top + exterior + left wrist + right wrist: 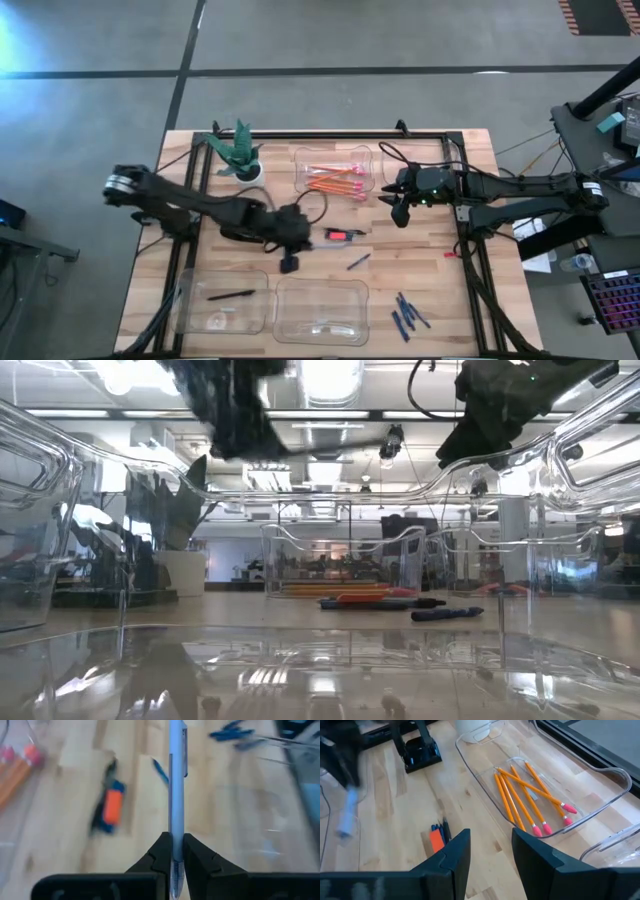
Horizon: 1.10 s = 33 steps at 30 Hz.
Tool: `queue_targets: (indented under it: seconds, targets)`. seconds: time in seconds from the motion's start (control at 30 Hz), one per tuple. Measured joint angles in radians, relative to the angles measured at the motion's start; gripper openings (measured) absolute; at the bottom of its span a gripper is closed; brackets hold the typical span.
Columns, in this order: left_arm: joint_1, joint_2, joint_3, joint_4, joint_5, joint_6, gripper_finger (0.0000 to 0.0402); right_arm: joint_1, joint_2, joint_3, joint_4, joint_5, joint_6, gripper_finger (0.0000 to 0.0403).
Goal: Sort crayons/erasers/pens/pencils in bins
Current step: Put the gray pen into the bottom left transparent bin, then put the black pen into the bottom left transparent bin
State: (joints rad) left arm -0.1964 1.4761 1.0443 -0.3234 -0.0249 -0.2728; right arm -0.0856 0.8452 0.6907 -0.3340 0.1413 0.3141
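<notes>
Progress check: pencils (335, 176) all in the far bin (300, 160), orange w/ pink ends, looks done; one black pen (230, 295) already in the near-left bin (190, 315); near-centre bin (285, 330) has no clear contents, can't tell more.

Left gripper (173, 851) clamped on a light-blue pen (176, 795), mid-table, lifted off the wood near that near-left bin; prob headed to join the black one.

Right gripper (491, 851) jaws apart, holding nothing, hovering by the pencil bin; idle.

Still loose on table: cluster w/ red/orange bit + dark sticks (343, 234) at centre, can't tell eraser vs pen; one bluish stick (358, 261) just near of it; dark-blue crayons (408, 314) grouped at near right, none binned yet.

Judgement: roughly a third through; crayons + erasers left, pens partway.
</notes>
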Motion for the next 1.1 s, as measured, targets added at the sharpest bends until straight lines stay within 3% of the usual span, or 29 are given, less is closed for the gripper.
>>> queue_targets:
  seconds: [0.2, 0.37, 0.57, 0.63, 0.77, 1.1]
  targets:
    - [-0.206, -0.169, -0.004, -0.232, 0.000, -0.281, 0.0013, 0.000, 0.000, 0.000, 0.005, 0.000, 0.000, 0.0134]
    - [-0.418, -0.277, -0.004, -0.321, -0.003, -0.678, 0.0012, 0.000, 0.001, 0.000, 0.010, 0.000, 0.000, 0.0134]
    - [-0.636, -0.313, -0.051, -0.435, -0.008, -1.175, 0.0012, 0.000, 0.001, 0.000, 0.010, 0.000, 0.000, 0.0134]
    - [-0.684, -0.306, -0.079, -0.446, -0.008, -1.277, 0.0012, 0.000, 0.001, 0.000, 0.011, 0.000, 0.000, 0.0134]
    - [-0.739, -0.300, -0.141, -0.422, -0.008, -1.325, 0.0012, 0.000, 0.001, 0.000, 0.011, 0.000, -0.004, 0.0134]
    - [-0.734, -0.295, -0.302, -0.396, -0.011, -1.322, 0.0007, 0.000, 0.001, 0.000, 0.010, 0.000, -0.002, 0.0134]
